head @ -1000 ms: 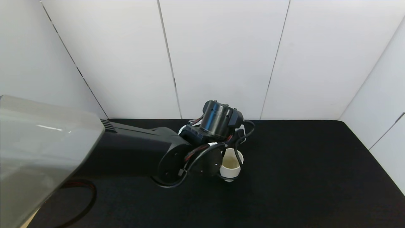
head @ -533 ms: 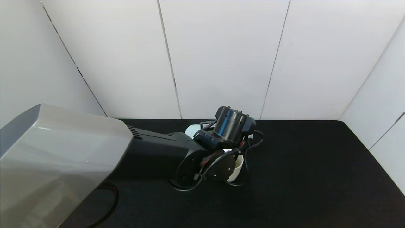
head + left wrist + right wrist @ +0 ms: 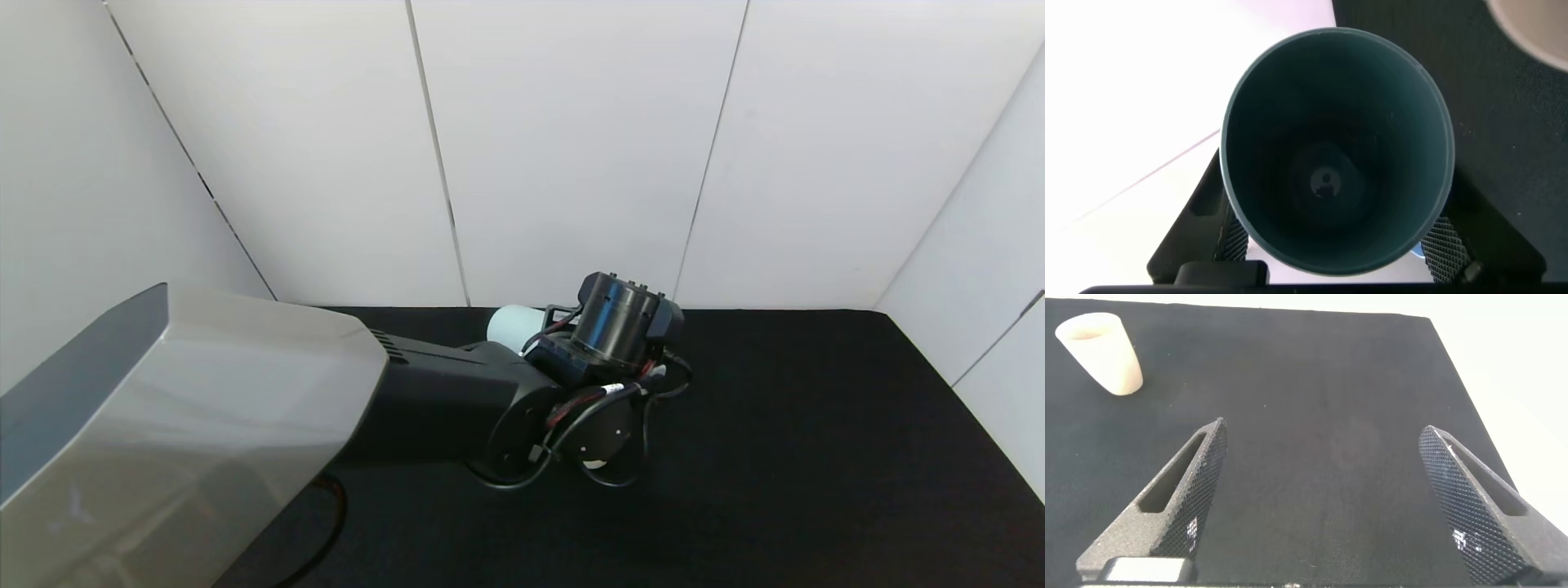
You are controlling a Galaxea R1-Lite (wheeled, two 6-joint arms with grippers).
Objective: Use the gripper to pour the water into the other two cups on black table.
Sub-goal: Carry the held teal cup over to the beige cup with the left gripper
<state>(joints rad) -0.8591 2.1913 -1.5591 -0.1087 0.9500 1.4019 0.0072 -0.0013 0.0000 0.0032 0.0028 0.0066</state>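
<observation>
The left gripper (image 3: 1335,245) clamped a teal cup (image 3: 1337,155) over the black table (image 3: 816,425), near the periwinkle cup (image 3: 510,324) and cream cup (image 3: 1100,353). The right gripper (image 3: 1323,494) hovered, fingers spread wide.

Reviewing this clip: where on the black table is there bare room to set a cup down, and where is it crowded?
Bare: the black table, from the left pincer across to the right wall and the near edge. Crowded: mid-table near the back wall, where that pincer grips the teal cup by the blue cup and cream cup. The right pincer hangs open over bare felt.
</observation>
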